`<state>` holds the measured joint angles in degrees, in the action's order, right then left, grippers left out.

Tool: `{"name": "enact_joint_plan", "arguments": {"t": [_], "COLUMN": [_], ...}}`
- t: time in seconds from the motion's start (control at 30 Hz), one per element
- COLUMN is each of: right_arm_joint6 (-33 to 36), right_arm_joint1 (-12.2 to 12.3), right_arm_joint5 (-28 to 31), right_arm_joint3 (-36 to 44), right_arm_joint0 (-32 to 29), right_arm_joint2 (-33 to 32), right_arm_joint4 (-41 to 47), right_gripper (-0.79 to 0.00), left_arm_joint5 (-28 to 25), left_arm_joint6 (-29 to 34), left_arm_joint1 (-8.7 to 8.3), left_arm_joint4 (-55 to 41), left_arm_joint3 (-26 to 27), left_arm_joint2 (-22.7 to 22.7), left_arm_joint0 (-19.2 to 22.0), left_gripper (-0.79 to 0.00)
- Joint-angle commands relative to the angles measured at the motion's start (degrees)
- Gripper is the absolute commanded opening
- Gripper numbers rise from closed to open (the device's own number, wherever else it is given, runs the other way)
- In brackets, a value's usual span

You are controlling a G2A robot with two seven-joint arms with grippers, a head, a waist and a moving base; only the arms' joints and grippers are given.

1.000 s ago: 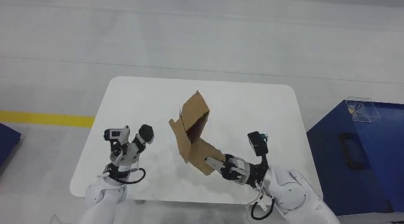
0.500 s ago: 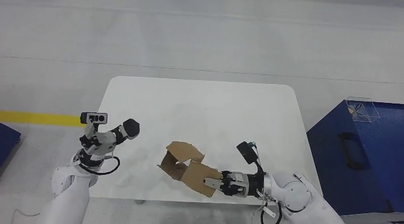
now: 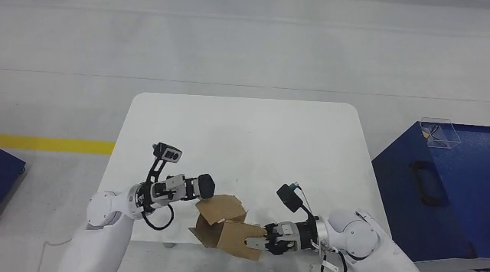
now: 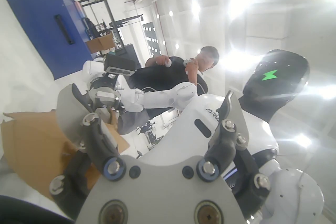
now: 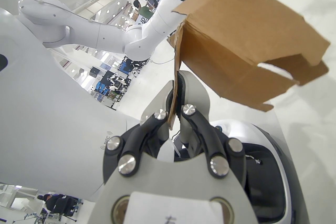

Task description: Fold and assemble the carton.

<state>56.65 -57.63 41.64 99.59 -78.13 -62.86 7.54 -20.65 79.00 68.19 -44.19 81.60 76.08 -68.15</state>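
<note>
The carton [image 3: 224, 230] is sitting right at the near edge of the table [image 3: 230, 122], between the two hands, and its lower corner is seeming to reach past that edge. I cannot tell if it is resting on the table or hanging just above it. Most of the table's white surface is stretching beyond the carton, toward the far edge and both side edges. A blue cabinet [image 3: 440, 188] is standing off the table's right side, well apart from it.

The carton is lying on its side as a half-opened sleeve. Its long axis is running roughly along the near edge, from the left hand's side toward the right hand's side, with one flap turning up on the far side.

The right hand [image 3: 253, 243] is clamping a thin flap at the carton's [image 5: 236, 46] right end – the fingers [image 5: 183, 86] are pressing on both faces of the cardboard. The left hand [image 3: 205, 188] is moving just beside the upturned flap, its fingers [image 4: 78, 109] spreading wide apart and gripping nothing.
</note>
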Motion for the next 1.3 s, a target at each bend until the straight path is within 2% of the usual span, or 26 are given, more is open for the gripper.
{"name": "enact_joint_plan", "arguments": {"t": [0.0,0.17,0.23,0.37,0.43,0.73,0.8,0.9,1.07,1.17,1.27], "right_arm_joint6": [-0.96,-2.57,-3.21,-3.03,-3.03,-3.50,-4.59,-5.78,-5.34,-5.36,-5.35], "right_arm_joint1": [-0.04,0.16,0.29,0.56,0.56,0.58,0.63,0.84,1.38,1.64,1.83], "right_arm_joint5": [-0.50,-0.01,-0.07,-1.70,-1.70,-2.37,-2.46,-3.89,-3.96,-4.10,-4.69], "right_arm_joint3": [0.82,2.49,2.72,2.56,2.56,2.77,3.86,4.64,6.72,7.56,7.83], "right_arm_joint0": [-0.13,-0.51,-0.57,-0.81,-0.81,-0.63,-0.58,-1.21,-2.30,-2.87,-3.23], "right_arm_joint2": [0.35,-0.13,-0.79,-1.40,-1.40,-1.61,-2.01,-2.97,-4.74,-5.65,-6.21], "right_arm_joint4": [-2.01,-2.92,-2.83,-2.17,-2.17,-3.62,-7.33,-9.17,-8.03,-7.70,-7.71], "right_gripper": [-0.785,-0.785,-0.785,-0.785,-0.785,-0.785,-0.785,-0.785,-0.785,-0.785,-0.785], "left_arm_joint5": [0.72,2.03,3.45,4.23,3.02,3.02,1.50,-1.97,-1.75,-1.09,-0.98], "left_arm_joint6": [0.04,0.44,1.61,3.64,3.47,3.47,-0.06,-2.46,-10.30,-10.67,-10.37], "left_arm_joint1": [0.06,0.06,0.05,-0.04,-0.03,-0.03,-0.29,-1.41,-3.53,-4.35,-5.04], "left_arm_joint4": [2.67,7.34,6.24,3.17,1.65,1.65,4.99,13.83,33.54,43.06,50.68], "left_arm_joint3": [-0.49,-2.49,-3.31,-3.80,-3.51,-3.51,-3.54,0.30,13.08,20.35,24.79], "left_arm_joint2": [-1.62,-4.15,-4.68,-4.46,-3.91,-3.91,-2.77,0.92,9.22,11.30,13.19], "left_arm_joint0": [0.60,2.45,2.73,2.76,2.69,2.69,2.39,0.59,-5.67,-9.16,-11.37], "left_gripper": [0.000,0.000,0.000,0.000,0.000,0.000,0.000,0.000,0.000,0.000,0.000]}}
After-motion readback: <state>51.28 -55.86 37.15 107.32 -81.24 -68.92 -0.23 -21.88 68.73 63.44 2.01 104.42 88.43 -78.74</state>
